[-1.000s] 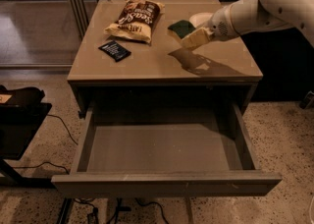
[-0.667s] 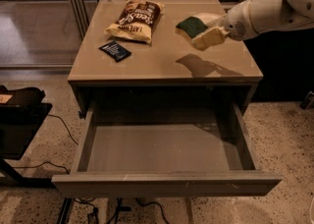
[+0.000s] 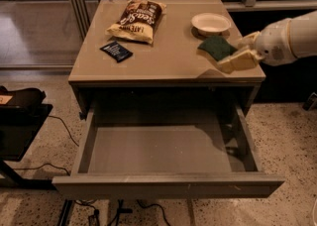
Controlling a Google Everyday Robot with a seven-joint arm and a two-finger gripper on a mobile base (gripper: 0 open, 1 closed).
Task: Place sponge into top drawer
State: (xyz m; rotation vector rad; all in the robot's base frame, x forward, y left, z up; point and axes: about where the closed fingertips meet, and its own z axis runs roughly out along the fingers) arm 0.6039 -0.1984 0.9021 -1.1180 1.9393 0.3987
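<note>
The sponge (image 3: pixel 216 47), dark green on top, is held a little above the right front part of the tabletop (image 3: pixel 163 59). My gripper (image 3: pixel 231 53) comes in from the right and is shut on the sponge's right end, with one pale finger (image 3: pixel 238 61) below and another behind it. The top drawer (image 3: pixel 163 151) is pulled wide open below the tabletop, and its grey bottom is bare. The sponge is still over the tabletop, behind the drawer opening.
A white bowl (image 3: pixel 211 23) stands at the table's back right, just behind the sponge. A chip bag (image 3: pixel 136 19) and a flat dark blue packet (image 3: pixel 116 51) lie on the left half. A black stand (image 3: pixel 20 118) and cables are on the floor at left.
My gripper has carried the sponge to the right and toward the table's front edge, at about the same height as before. The white bowl that the arm hid now shows.
</note>
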